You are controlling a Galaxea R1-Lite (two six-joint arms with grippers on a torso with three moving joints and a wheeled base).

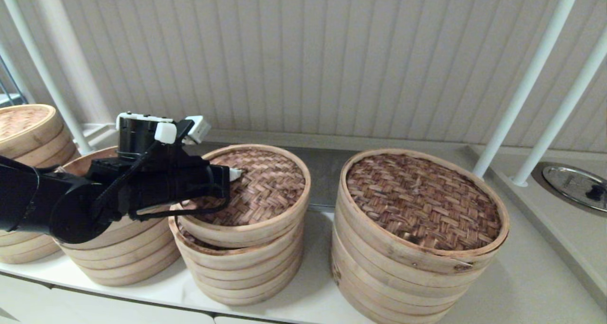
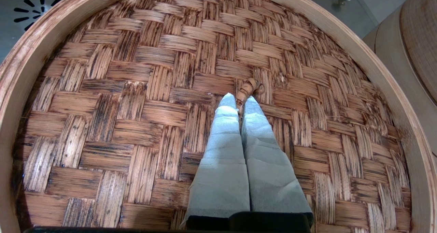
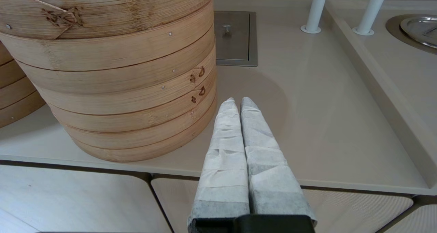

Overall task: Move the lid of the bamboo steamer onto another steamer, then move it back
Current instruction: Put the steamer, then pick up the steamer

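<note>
Beige counter (image 1: 521, 286), paneled wall (image 1: 332, 53)

- A pale beige counter (image 1: 531, 286) carries four bamboo steamer stacks in a row.
- The widest steamer (image 1: 419, 238) stands nearest the right end.
- The smallest steamer (image 1: 239, 262) sits beside it.
- Two more stacks (image 1: 118, 253) stand further left, seemingly touching each other.
- A recessed metal hatch (image 3: 235, 35) lies flush behind.

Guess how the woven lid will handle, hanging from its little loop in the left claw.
Probably stiff: the lid has a solid wood rim. Likely light, being thin weave. It may swing or tilt, since the left claw pinches only the small loop, and it already sits tilted on the small steamer.
</note>
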